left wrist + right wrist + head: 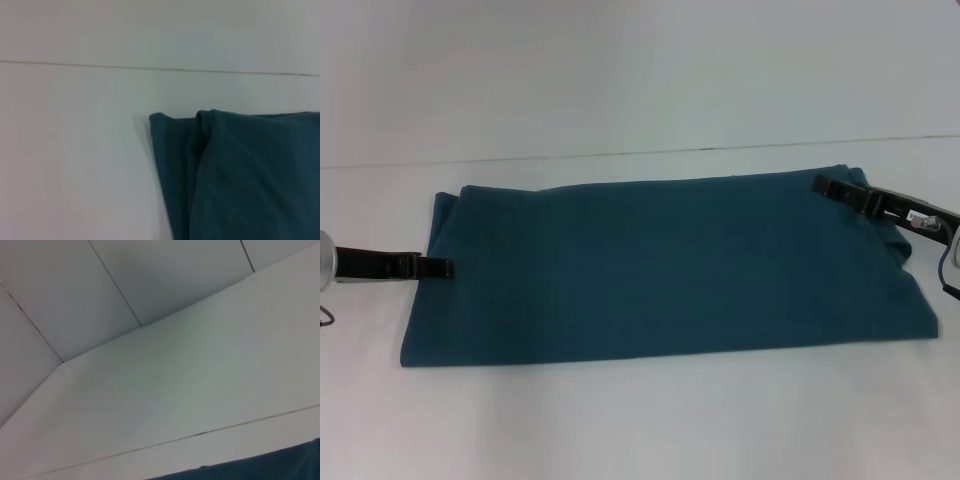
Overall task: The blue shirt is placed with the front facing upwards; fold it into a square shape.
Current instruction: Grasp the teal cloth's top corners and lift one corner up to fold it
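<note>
The blue shirt (660,270) lies on the white table (640,420) as a wide plain band, so the lengthwise fold looks done; left gripper (438,267) at its left edge, right gripper (832,187) at the far right corner, jaws' state unclear; next, fold one end across toward the other

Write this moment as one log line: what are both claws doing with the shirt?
blue shirt: folded into long band, plain side up | left claw: at its left edge | right claw: at far right corner | table: white
</note>
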### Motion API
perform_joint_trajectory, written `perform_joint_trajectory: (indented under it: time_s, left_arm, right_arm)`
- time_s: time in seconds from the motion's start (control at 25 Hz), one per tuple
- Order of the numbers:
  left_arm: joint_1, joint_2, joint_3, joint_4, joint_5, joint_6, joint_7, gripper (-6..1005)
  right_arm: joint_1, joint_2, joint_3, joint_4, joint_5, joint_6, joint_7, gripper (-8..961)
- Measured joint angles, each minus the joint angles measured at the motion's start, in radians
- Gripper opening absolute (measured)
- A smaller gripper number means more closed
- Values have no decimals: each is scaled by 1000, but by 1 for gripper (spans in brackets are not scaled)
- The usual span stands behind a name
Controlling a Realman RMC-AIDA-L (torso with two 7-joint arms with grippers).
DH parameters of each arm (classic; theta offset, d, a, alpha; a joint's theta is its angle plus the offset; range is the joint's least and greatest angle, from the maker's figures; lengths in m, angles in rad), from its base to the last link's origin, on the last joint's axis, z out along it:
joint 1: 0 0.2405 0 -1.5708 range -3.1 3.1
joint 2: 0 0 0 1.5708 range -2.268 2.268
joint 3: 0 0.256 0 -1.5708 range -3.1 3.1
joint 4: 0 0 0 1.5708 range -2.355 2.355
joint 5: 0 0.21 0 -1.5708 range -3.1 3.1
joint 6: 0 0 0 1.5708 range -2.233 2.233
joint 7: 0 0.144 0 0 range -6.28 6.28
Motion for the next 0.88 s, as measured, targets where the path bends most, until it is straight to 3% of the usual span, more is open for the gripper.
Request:
perform_joint_trajectory:
  time_s: [0.44,0.88]
  left_arm:
    - [-24,-2,2,-55,5,-28,21,776]
    - [-45,-1,1,-113,7,-84,61,544]
  right_arm:
    - [4,2,-14,10,-2,14,0,806]
    - [13,1,-59,22,-3,39,2,806]
